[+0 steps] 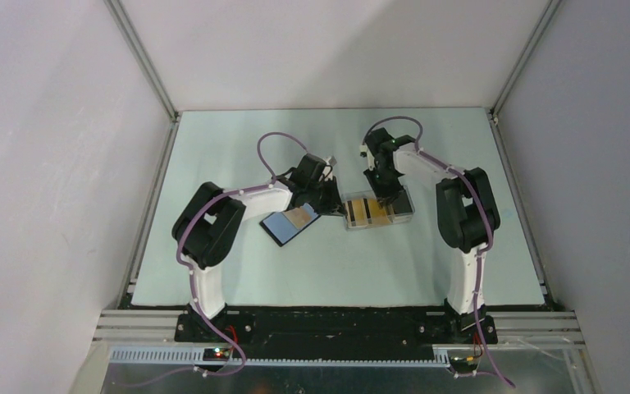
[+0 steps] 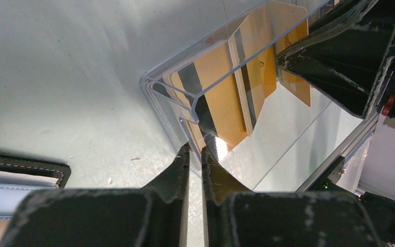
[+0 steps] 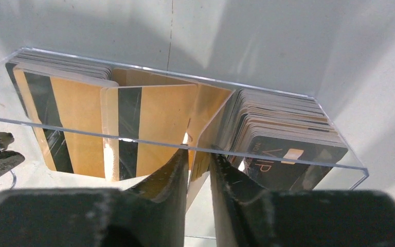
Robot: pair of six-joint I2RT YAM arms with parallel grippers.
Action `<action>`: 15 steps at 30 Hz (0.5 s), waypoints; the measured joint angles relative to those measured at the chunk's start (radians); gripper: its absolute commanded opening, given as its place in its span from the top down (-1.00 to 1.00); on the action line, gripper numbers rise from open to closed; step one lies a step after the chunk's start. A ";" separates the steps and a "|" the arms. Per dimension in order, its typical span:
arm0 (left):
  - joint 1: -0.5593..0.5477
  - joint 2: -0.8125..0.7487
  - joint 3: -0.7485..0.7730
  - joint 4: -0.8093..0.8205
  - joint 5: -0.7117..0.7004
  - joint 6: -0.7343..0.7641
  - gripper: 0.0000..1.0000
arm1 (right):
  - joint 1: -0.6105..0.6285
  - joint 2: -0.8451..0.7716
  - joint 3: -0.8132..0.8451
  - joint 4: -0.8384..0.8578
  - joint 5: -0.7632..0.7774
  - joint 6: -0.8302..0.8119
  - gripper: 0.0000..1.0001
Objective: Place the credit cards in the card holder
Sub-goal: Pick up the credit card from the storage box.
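A clear tray (image 1: 380, 211) holds the credit cards (image 1: 367, 210). In the right wrist view there are orange-yellow cards with black stripes (image 3: 77, 118) on the left and a stack of dark-faced cards (image 3: 288, 139) on the right. My right gripper (image 3: 199, 154) is over the tray, closing on the edge of one orange card (image 3: 198, 177) standing between its fingers. My left gripper (image 2: 195, 153) is shut on the tray's left end wall. The black card holder (image 1: 291, 223) lies open to the left of the tray, blue lining up, with an orange card on it. Its stitched edge also shows in the left wrist view (image 2: 31, 167).
The work table (image 1: 238, 271) is pale green, with white walls on three sides and metal rails along its edges. Both arms reach in towards the middle, and their wrists are close together over the tray. The right gripper's dark body (image 2: 349, 56) fills the upper right of the left wrist view.
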 measured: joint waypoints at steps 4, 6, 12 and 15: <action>0.000 0.000 0.000 0.000 0.000 0.000 0.92 | 0.021 0.000 -0.003 -0.010 0.029 0.001 0.84; 0.000 0.000 0.000 0.000 0.000 0.000 0.92 | 0.028 0.000 -0.002 -0.013 0.056 0.010 0.94; 0.000 0.000 0.000 0.000 0.000 0.000 0.93 | 0.027 -0.006 0.003 -0.026 0.092 0.035 1.00; 0.000 0.000 0.000 0.000 0.000 0.000 0.80 | 0.029 -0.006 0.013 -0.039 0.087 0.049 1.00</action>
